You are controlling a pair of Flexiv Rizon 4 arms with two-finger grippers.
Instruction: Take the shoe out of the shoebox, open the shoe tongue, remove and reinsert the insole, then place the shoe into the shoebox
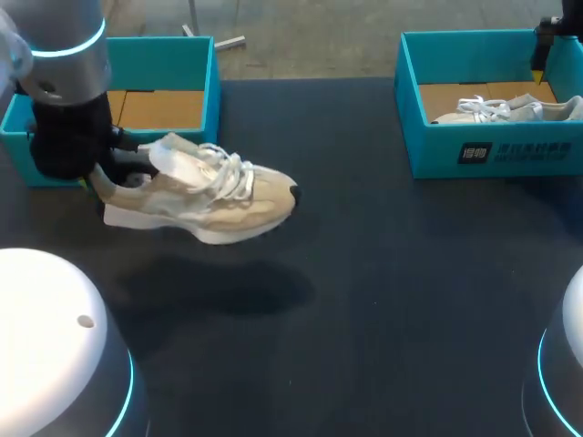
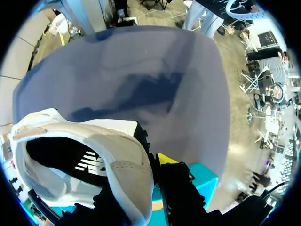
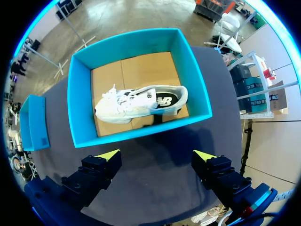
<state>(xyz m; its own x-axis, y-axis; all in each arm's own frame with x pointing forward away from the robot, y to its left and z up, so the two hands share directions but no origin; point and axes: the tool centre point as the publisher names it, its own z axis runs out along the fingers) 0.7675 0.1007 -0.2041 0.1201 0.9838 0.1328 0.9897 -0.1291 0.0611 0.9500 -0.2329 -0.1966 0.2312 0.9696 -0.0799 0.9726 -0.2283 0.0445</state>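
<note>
The black table [image 1: 383, 300] carries a dark shadow [image 1: 228, 284] directly under the beige shoe [image 1: 209, 196], which hangs clear of the surface, with its toe pointing toward the right arm's side. The left gripper [image 2: 153, 170] is clamped on the heel collar, one finger inside the shoe opening and one yellow-tipped finger [image 2: 164, 158] outside. Behind the held shoe stands the left shoebox [image 1: 211, 86], teal, with a brown cardboard floor showing. At the far right corner, the right shoebox [image 1: 492, 150] contains a second shoe [image 3: 141, 103], white, standing on its sole. The right gripper [image 3: 156, 155] hangs above this box, fingers wide apart and touching nothing.
</note>
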